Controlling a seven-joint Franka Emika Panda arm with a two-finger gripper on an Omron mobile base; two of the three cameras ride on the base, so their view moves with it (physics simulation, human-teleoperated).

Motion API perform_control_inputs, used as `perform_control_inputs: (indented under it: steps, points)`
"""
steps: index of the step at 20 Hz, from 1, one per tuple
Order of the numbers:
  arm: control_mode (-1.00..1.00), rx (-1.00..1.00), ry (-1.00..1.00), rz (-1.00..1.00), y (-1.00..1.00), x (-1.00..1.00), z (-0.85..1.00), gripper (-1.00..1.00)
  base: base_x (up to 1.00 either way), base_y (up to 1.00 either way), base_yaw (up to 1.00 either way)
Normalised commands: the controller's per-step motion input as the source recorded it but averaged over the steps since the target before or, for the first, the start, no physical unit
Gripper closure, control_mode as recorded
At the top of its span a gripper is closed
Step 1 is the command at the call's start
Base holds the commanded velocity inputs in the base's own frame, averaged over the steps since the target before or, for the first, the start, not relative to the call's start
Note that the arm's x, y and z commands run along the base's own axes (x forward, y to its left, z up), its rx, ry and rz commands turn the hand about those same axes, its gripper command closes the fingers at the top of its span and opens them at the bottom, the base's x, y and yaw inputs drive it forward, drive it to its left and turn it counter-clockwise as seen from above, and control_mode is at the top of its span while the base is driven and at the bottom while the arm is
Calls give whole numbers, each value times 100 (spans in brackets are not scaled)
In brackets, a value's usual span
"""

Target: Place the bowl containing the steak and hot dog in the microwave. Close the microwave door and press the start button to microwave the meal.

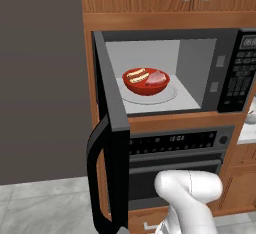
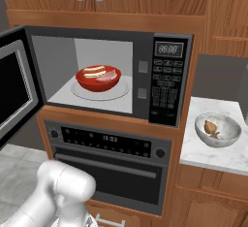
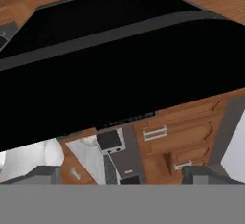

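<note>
Bowl [image 1: 146, 81] with steak [image 1: 157, 79] and hot dog [image 1: 137, 75] sits on the microwave [image 2: 167, 83] turntable, so my gripper [image 3: 123, 174], jaws spread and empty, hangs below the microwave door [image 1: 107, 103], seemingly to swing it shut.

White arm [image 1: 187, 193] folded low, elbow raised, tool [image 3: 122, 173] jaws spread wide, holding nothing
</note>
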Motion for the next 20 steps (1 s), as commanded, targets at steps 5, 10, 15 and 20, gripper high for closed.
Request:
perform_control_inputs:
  steps: [5,10,15,20]
  points:
    - [-100,-10,0,-11,21,13,-6,-100,0,0,0]
    - [-100,-12,1,-15,0,27,-21,-100,0,0,0]
    - [-100,-10,0,-10,0,25,-20,-100,0,0,0]
    - [-100,-7,0,-2,0,24,-32,-100,0,0,0]
